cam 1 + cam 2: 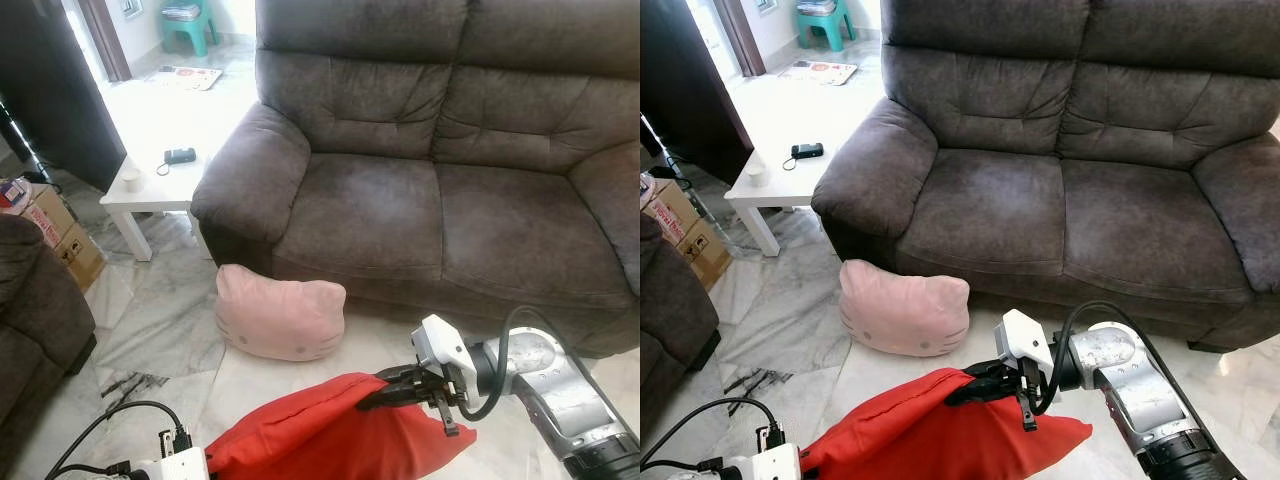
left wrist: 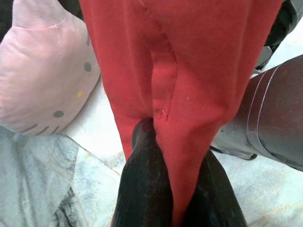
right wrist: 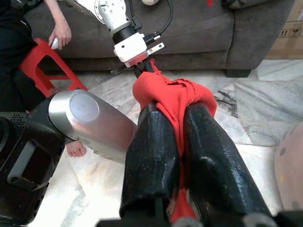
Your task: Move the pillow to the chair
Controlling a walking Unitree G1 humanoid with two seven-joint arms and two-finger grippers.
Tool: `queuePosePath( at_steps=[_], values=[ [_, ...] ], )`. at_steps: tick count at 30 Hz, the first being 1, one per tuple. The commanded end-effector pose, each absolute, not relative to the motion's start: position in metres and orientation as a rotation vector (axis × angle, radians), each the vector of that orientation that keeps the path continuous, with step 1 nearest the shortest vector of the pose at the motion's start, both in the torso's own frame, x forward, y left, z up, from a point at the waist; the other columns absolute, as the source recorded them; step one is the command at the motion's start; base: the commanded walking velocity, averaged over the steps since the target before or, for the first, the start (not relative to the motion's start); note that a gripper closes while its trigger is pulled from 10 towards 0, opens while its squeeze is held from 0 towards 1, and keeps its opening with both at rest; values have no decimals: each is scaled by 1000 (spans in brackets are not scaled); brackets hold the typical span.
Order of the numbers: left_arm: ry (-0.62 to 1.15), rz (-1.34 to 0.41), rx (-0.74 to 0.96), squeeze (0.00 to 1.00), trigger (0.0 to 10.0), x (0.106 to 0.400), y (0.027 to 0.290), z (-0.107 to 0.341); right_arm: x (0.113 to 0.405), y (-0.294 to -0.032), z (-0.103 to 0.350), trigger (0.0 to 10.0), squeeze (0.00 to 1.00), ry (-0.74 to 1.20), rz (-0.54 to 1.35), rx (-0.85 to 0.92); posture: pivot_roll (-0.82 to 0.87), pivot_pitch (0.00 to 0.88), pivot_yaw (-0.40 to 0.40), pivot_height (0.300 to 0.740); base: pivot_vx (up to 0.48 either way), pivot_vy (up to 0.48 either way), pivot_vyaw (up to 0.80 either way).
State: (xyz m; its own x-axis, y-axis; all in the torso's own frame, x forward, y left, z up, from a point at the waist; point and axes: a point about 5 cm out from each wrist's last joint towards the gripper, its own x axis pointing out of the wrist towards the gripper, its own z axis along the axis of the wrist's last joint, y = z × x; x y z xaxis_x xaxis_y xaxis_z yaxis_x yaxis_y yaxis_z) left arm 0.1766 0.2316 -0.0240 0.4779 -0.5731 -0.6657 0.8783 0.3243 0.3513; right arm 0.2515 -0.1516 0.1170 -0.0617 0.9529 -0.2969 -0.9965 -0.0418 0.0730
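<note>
While both pincers, left pincer (image 2: 165, 189) and right pincer (image 1: 985, 385), were clamped on the red pillow (image 1: 330, 440), you needed level arms, carrying it clear of the floor (image 1: 170, 330).

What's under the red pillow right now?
Marble floor shows below the red pillow, held up by the left tool and right tool. The pink cat-face pillow lies just beyond it. The floor directly beneath is bare.
</note>
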Motion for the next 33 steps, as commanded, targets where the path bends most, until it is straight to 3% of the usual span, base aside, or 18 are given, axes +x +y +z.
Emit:
queuePosePath(
  at_steps=[1, 10, 17, 18, 19, 20, 26, 33],
  values=[
    [417, -968, 749, 0, 0, 183, 232, -17, 257, -149, 133, 10000, 0, 177, 1611, -198, 69, 27, -1, 740, 0, 0, 0],
    [367, -891, 719, 0, 0, 193, 232, -9, 257, -148, 130, 10000, 0, 189, 1605, -198, 71, 34, -2, 740, 0, 0, 0],
    [197, -642, 635, 0, 0, 227, 233, 22, 258, -150, 123, 10000, 0, 204, 1563, -223, 70, 38, -2, 740, 0, 0, 0],
    [124, -534, 592, 0, 2039, 240, 232, 37, 264, -150, 119, 10000, 0, 199, 1500, -261, 70, 42, -4, 740, 0, 0, 0],
    [94, -496, 568, 0, 9020, 245, 231, 43, 270, -151, 116, 10000, 0, 190, 1440, -283, 70, 42, -4, 740, 0, 0, 0],
    [67, -464, 542, 0, 10000, 249, 229, 49, 276, -152, 114, 10000, 0, 185, 1377, -296, 69, 44, -7, 740, 0, 0, 0],
    [-69, -270, 405, 0, 10000, 269, 219, 80, 302, -163, 98, 10000, 0, 199, 995, -401, 74, 46, -14, 740, 0, 0, 0],
    [-94, -115, 318, 0, 10000, 280, 212, 92, 313, -168, 94, 10000, 0, 147, 683, -351, 73, 48, -16, 740, 0, 0, 0]
  ],
)
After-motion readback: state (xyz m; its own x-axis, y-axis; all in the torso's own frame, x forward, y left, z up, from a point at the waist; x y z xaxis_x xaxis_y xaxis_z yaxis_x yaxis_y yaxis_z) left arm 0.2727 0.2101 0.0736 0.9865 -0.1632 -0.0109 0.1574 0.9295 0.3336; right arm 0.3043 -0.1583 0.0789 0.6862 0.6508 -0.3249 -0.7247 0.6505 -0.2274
